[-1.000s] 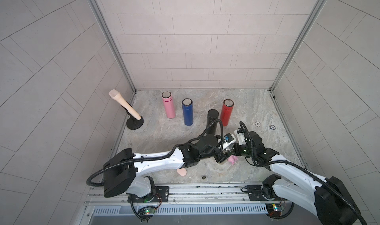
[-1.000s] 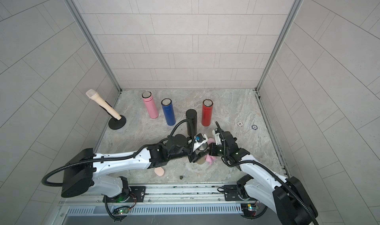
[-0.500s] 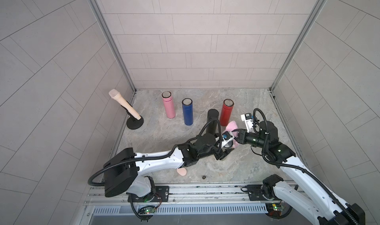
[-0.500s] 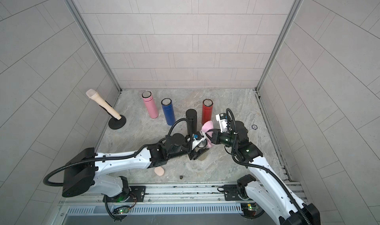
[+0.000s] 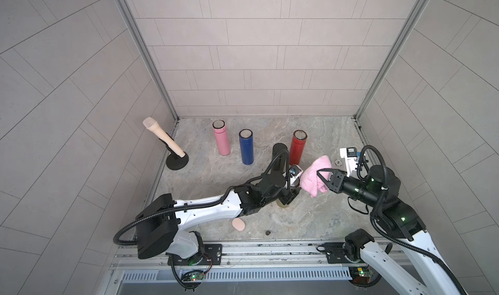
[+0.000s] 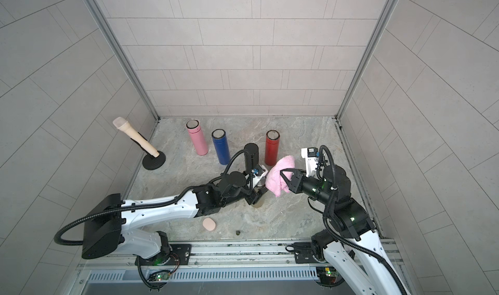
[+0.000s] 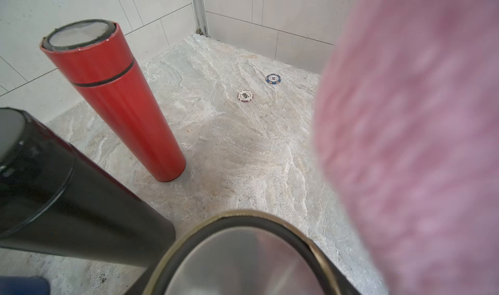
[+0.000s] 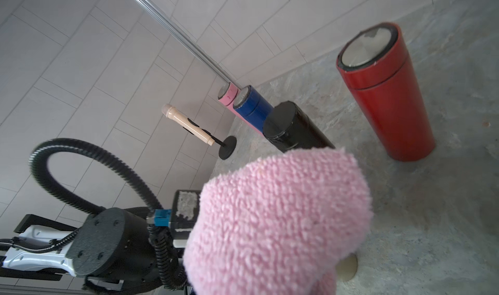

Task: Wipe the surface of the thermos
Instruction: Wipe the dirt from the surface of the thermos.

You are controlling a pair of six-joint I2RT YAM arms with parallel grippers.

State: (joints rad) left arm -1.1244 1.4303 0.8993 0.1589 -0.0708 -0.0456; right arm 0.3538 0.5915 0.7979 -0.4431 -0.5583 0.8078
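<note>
A gold-rimmed thermos (image 7: 243,264) stands upright on the stone floor, and only its lower end (image 5: 283,203) (image 6: 258,204) shows under the left arm. My left gripper (image 5: 287,196) (image 6: 255,196) is shut on its body. My right gripper (image 5: 322,176) (image 6: 285,176) is shut on a bunched pink cloth (image 5: 313,179) (image 6: 276,177). The cloth hangs beside the thermos's upper part, at its right. In the right wrist view the cloth (image 8: 275,220) hides the thermos except its tan base (image 8: 348,264). Whether cloth and thermos touch I cannot tell.
Red (image 5: 298,150), black (image 5: 279,156), blue (image 5: 246,150) and pink (image 5: 222,141) flasks stand behind the thermos. A beige microphone on a black stand (image 5: 164,142) leans at the left wall. A peach pad (image 5: 238,224) lies near the front rail. Two poker chips (image 7: 245,96) (image 7: 273,78) lie by the right wall.
My right gripper has lifted the pink cloth from low beside the thermos to the level of its top, and the arm has drawn back to the right. The left arm has held still.
</note>
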